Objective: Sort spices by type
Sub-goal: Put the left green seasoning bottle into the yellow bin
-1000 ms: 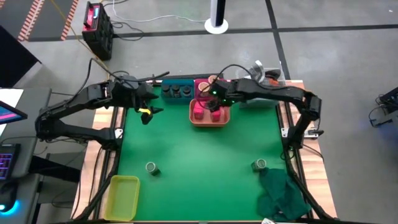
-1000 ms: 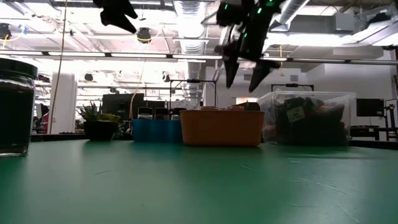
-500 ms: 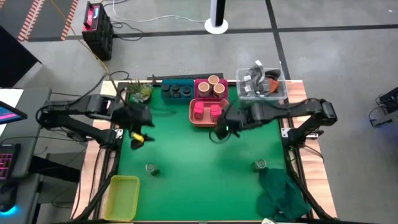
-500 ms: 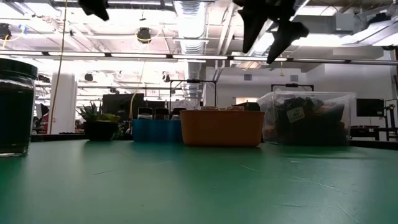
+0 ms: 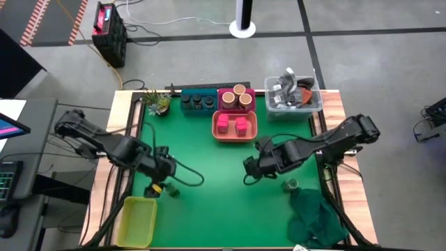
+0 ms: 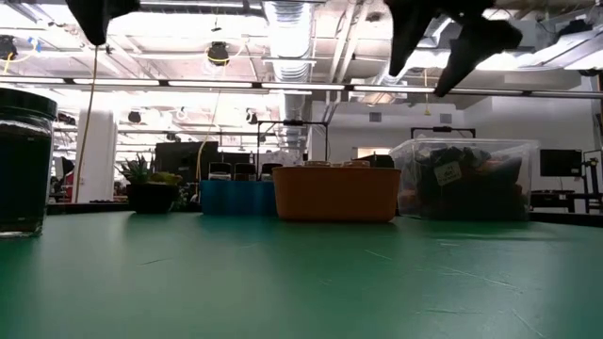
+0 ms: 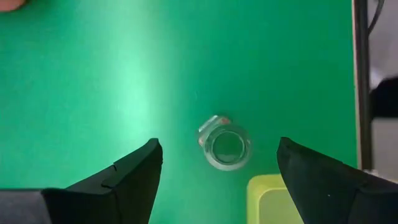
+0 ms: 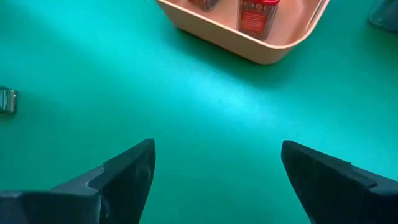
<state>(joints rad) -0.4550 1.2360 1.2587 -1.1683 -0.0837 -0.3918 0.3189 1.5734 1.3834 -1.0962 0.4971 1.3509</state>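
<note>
My left gripper (image 5: 160,183) (image 7: 219,144) hangs open above a clear round jar (image 5: 171,189) (image 7: 227,149) that stands upright on the green mat beside the yellow tray (image 5: 137,217). In the left wrist view the jar shows between the fingers, untouched. My right gripper (image 5: 249,169) (image 8: 217,145) is open over bare mat, left of a second clear jar (image 5: 290,185). Dark round jars sit in the blue tray (image 5: 209,91), tan-topped jars (image 5: 239,97) in the pink tray, and pink boxes (image 5: 233,125) in the orange tray (image 8: 249,46). In the low view a jar (image 6: 24,160) stands at the left.
A clear tub of grey clutter (image 5: 293,94) stands at the far right corner and a small plant (image 5: 157,103) at the far left. A dark green cloth (image 5: 315,217) lies crumpled at the near right corner. The middle of the mat (image 5: 209,167) is bare.
Both arms have swung from the far trays toward the near edge. My left gripper has travelled from beside the blue tray down to above the jar by the yellow tray. My right gripper has left the orange tray and moved near and right, toward the second jar.
</note>
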